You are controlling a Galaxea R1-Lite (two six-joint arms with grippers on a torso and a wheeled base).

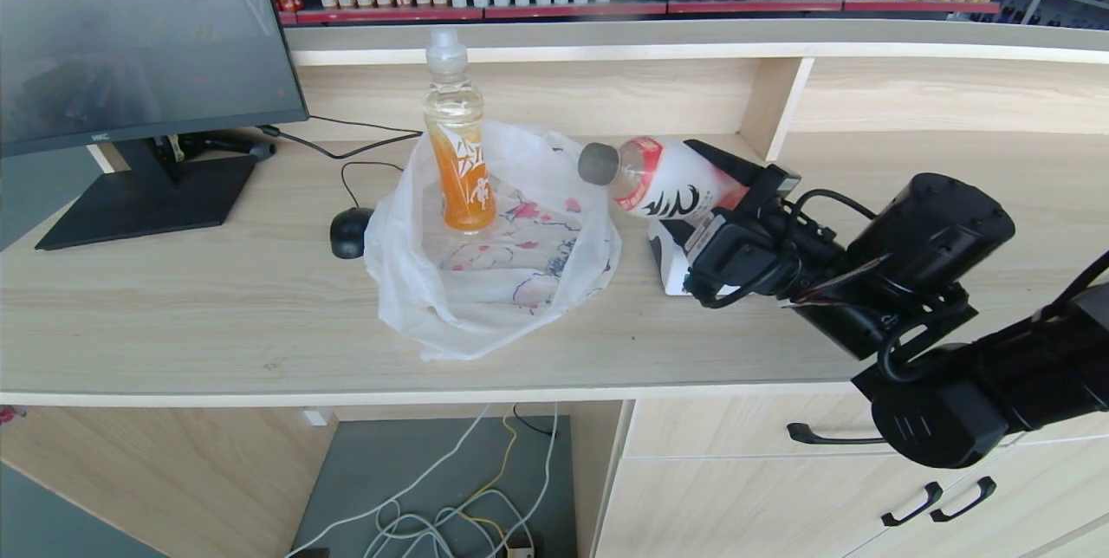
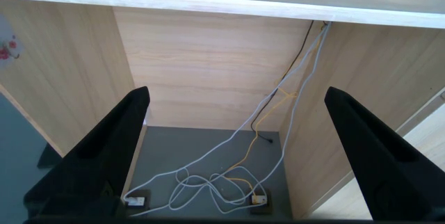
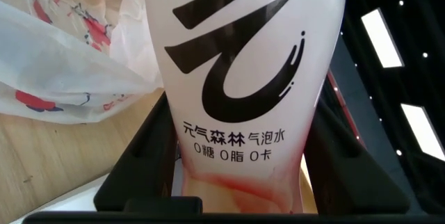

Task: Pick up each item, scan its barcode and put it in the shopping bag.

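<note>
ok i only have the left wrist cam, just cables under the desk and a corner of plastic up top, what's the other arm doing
observer: the right claw is shut on a white bottle with a grey cap, holding it tilted just to the right of the shopping bag.
operator: anything in the bag yet
observer: yes, an orange drink bottle stands upright inside it, and the bag's mouth is open.
operator: and what's off to the left of the bag
observer: a black mouse lies close beside the bag, and a monitor stands farther left on its black stand.
</note>
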